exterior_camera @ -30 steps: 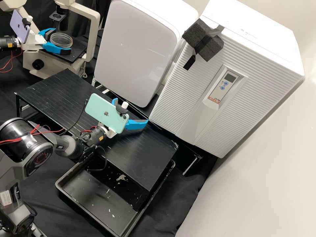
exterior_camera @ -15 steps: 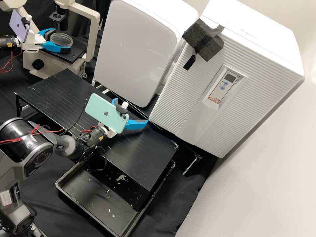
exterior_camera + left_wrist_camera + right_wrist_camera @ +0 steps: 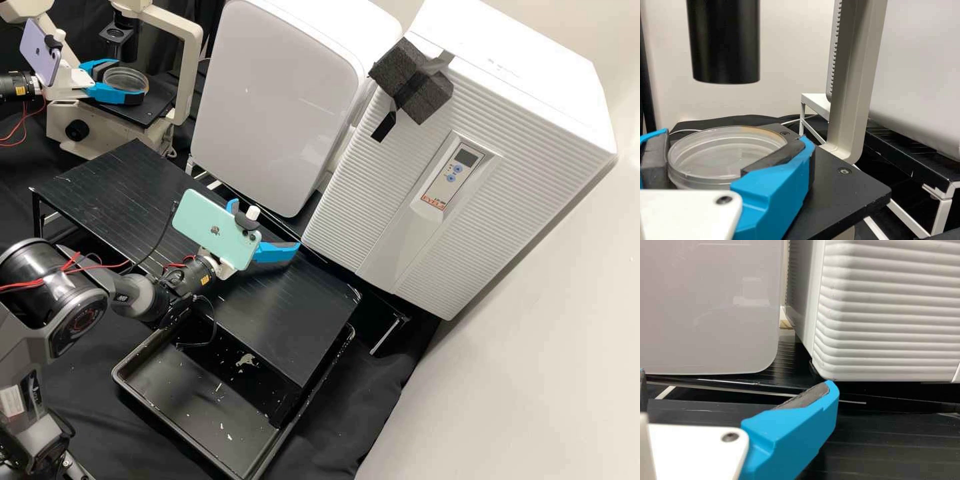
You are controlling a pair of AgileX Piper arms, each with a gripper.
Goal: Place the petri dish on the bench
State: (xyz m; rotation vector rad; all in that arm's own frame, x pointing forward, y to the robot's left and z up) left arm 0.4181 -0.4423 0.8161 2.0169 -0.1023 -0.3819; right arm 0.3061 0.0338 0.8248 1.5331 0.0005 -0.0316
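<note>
At the upper left of the high view, my left gripper [image 3: 130, 81] is shut on the clear round petri dish [image 3: 122, 79], over the black microscope stage [image 3: 150, 112]. In the left wrist view the dish [image 3: 715, 155] sits level between both dark pads of the left gripper [image 3: 733, 140]; its underside is partly hidden, so contact with the stage cannot be told. Above the black slatted bench [image 3: 107, 193], my right gripper [image 3: 266, 227] stands open near the white appliances. In the right wrist view the right gripper [image 3: 736, 389] has nothing between its widely parted fingers.
The cream microscope arm [image 3: 187, 73] rises beside the dish, with a black cylinder [image 3: 725, 45] overhead. Two white appliances [image 3: 280, 100] [image 3: 507, 153] line the bench's far side. A black tray [image 3: 193, 393] lies below the bench's near edge.
The left gripper's fingers have drawn closer together and shut on the dish, which has shifted only very slightly. The right arm has kept still.
</note>
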